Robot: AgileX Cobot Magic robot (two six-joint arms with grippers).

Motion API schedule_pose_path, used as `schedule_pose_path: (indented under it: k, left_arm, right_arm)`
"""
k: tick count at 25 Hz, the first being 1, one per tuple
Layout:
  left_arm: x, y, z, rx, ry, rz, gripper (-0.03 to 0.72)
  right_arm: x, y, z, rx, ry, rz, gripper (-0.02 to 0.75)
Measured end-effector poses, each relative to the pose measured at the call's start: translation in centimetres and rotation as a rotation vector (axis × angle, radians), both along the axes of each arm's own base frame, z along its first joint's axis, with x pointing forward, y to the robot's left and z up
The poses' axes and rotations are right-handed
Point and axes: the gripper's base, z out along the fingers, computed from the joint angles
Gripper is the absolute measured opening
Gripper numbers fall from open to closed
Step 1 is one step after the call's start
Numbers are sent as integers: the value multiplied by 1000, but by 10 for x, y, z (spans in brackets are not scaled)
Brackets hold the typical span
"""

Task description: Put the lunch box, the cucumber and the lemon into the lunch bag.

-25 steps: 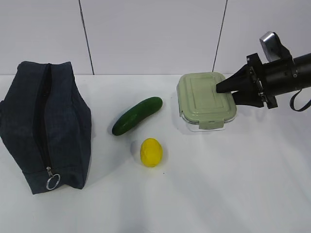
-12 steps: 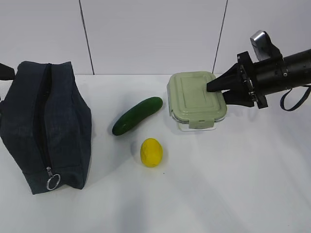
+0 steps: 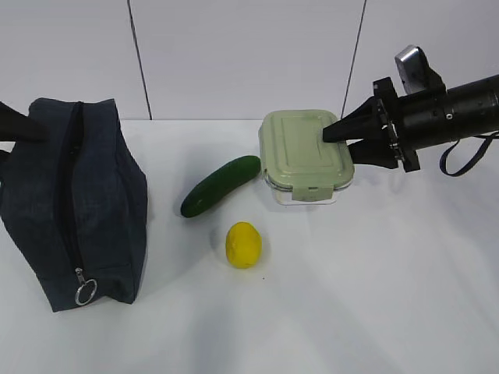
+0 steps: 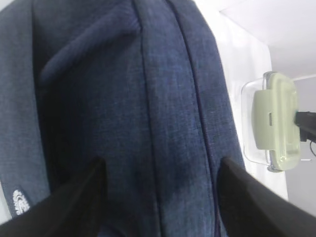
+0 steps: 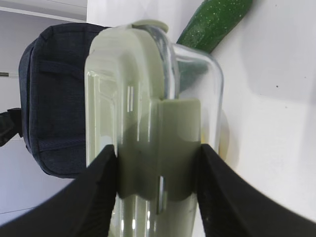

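right gripper [image 3: 331, 134] jaws clamp lunch box [image 3: 304, 154] across lid and base, box lifted off table [image 3: 374, 280]. left gripper [image 4: 158, 197] jaws spread wide over lunch bag [image 3: 74, 199], arm mostly cut off. bag unzipped. cucumber [image 3: 221, 185], lemon [image 3: 243, 245] between bag and box.

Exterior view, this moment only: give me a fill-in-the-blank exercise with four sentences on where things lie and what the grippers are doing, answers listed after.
1. The right gripper is closed on the ____.
2. The lunch bag has its zipper ____.
3. The lemon lies on the table in front of the ____.
4. The left gripper has its fingers on either side of the lunch bag's ____ end.

Missing words: lunch box; open; cucumber; far
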Motion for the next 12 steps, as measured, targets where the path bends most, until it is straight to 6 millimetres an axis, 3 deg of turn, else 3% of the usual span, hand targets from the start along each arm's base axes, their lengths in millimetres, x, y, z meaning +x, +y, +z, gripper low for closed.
schedule_pose_path:
  k: [5,12]
  left_arm:
    - [2,-5,-1,13,-4,-4,452]
    - [2,-4,-2,21,-9,4,135]
  right_arm:
    - [0,0,0,0,0,0,364]
    - [0,0,0,1,0,-1,364]
